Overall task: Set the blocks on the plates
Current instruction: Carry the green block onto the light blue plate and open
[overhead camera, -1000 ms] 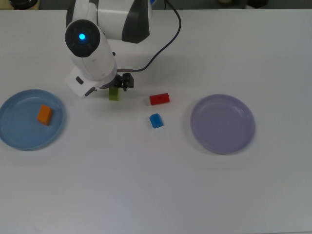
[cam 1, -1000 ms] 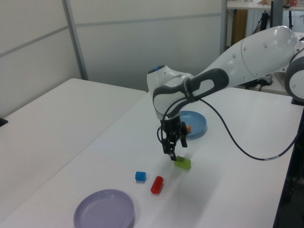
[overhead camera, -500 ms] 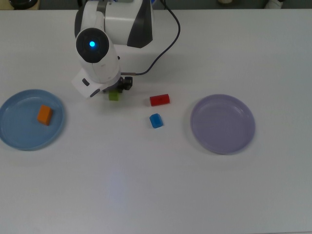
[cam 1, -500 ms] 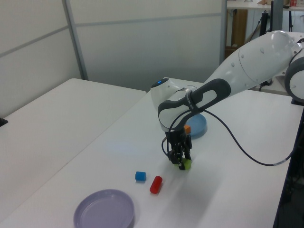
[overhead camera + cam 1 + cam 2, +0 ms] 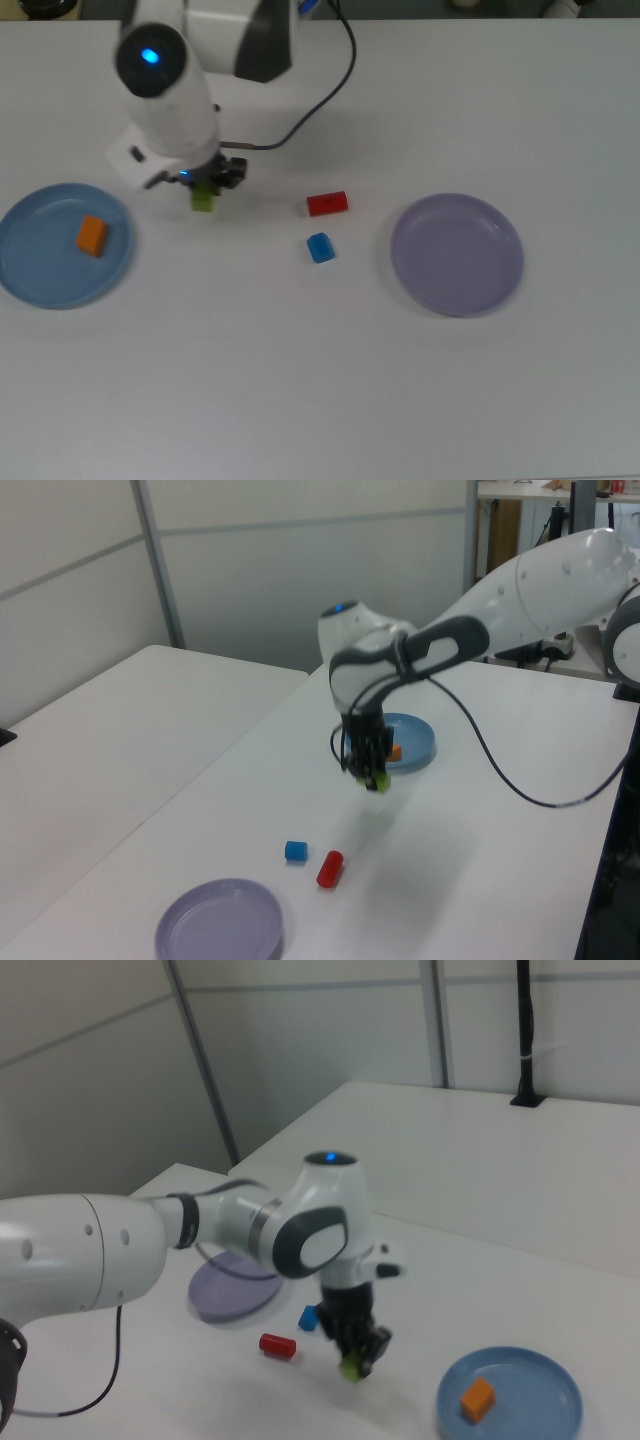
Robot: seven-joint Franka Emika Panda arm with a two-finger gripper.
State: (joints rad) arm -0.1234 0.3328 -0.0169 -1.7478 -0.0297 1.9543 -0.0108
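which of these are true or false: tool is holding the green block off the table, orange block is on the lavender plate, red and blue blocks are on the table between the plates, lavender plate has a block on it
1. The tool holds the green block off the table. True.
2. The orange block lies on the lavender plate. False: it lies on the light blue plate.
3. The red block and blue block lie on the table between the two plates. True.
4. The lavender plate has a block on it. False: it holds nothing.
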